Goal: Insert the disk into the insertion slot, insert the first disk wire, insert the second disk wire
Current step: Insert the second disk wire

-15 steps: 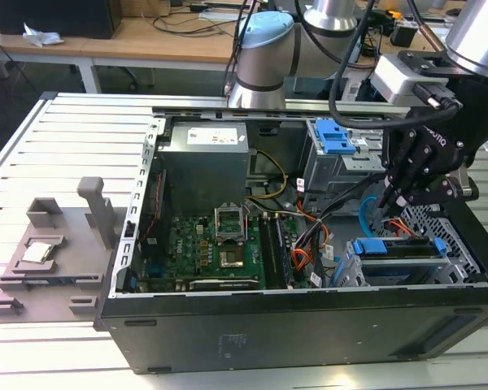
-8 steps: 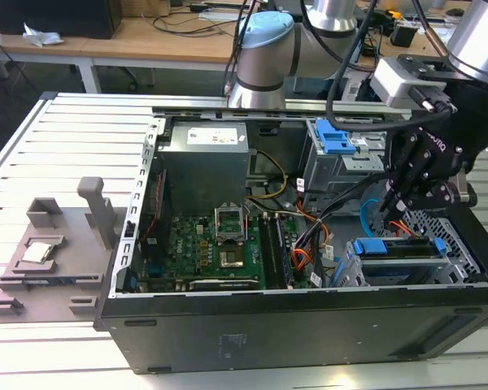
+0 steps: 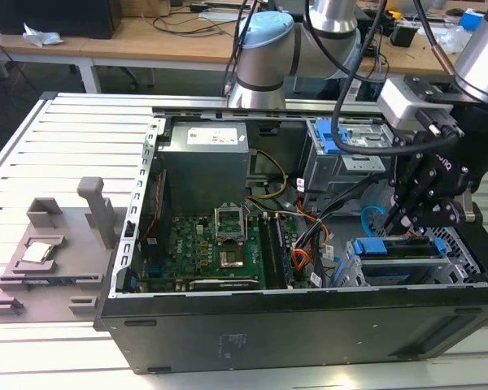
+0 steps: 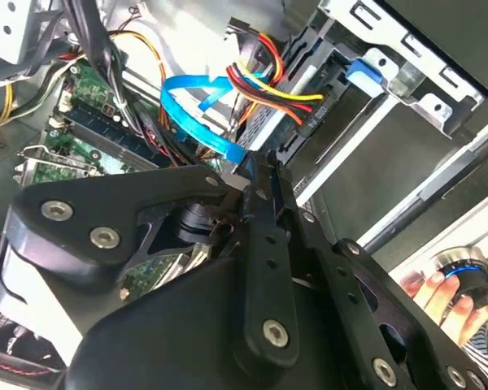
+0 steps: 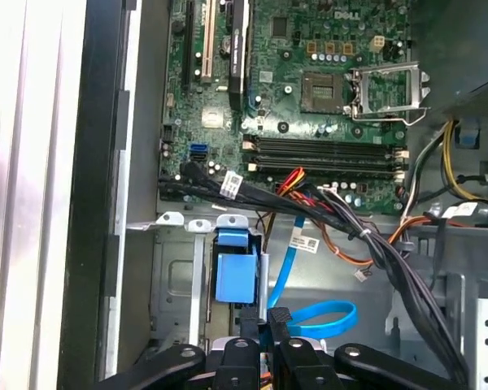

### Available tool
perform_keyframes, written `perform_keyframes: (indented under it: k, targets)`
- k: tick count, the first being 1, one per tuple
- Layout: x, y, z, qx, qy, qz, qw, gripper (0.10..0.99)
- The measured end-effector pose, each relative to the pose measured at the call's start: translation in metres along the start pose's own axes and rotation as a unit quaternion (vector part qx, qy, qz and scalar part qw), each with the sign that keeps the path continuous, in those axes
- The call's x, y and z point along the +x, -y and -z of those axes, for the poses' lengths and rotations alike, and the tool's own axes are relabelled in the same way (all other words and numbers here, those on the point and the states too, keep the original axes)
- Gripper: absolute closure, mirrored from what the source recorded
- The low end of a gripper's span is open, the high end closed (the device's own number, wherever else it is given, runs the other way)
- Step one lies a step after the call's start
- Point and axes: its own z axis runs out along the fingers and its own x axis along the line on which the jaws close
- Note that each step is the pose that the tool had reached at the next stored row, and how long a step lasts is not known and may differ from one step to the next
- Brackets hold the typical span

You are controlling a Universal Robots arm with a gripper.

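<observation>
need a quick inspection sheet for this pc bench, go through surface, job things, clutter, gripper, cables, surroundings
surface: ribbed white metal table carrying an open black computer case.
job's things: silver-grey disk in its bright blue plastic carrier sits in the low grey perforated insertion slot at the exterior view's right.
clutter: grey moulded fixture tray holding a small square chip beside the case.
grippers: black gripper hangs just above the disk's rear edge; its fingers look closed together.
cables: thin blue flat data cable loops beside the gripper; a red, yellow and black wire bundle ends at a black plug near the slot.
surroundings: wooden benches behind; a person's hand holding a round device.
</observation>
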Motion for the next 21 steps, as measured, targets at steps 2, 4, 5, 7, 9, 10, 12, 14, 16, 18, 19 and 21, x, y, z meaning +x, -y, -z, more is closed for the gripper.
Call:
perform_keyframes:
  k: [2, 4, 5, 7, 9, 10, 12, 14, 16, 18, 19, 21]
  targets:
    - [0.0024, 0.0004, -0.0019, -0.0001, 0.0003, -0.004, 1.0000, 0.922]
    - [0.0030, 0.0006, -0.0028, -0.0002, 0.0012, -0.019, 0.9998, 0.922]
    - [0.0032, 0.0019, -0.0027, -0.0002, 0.0012, -0.023, 0.9997, 0.922]
    - [0.0035, 0.0072, -0.0025, -0.0005, 0.0013, -0.025, 0.9997, 0.922]
    - [0.0047, 0.0108, -0.0032, -0.0008, 0.0014, -0.025, 0.9997, 0.922]
    - [0.0053, 0.0118, -0.0036, -0.0009, 0.0014, -0.025, 0.9997, 0.922]
    - [0.0069, 0.0127, -0.0046, -0.0009, 0.0014, -0.025, 0.9997, 0.922]
    - [0.0070, 0.0130, -0.0060, -0.0009, 0.0012, -0.025, 0.9997, 0.922]
    - [0.0070, 0.0132, -0.0069, -0.0010, 0.0011, -0.025, 0.9997, 0.922]
    - [0.0070, 0.0134, -0.0084, -0.0009, 0.0021, -0.025, 0.9997, 0.922]
    - [0.0070, 0.0134, -0.0081, -0.0009, 0.0018, -0.025, 0.9997, 0.922]
    - [0.0070, 0.0135, -0.0079, -0.0009, 0.0015, -0.025, 0.9997, 0.922]
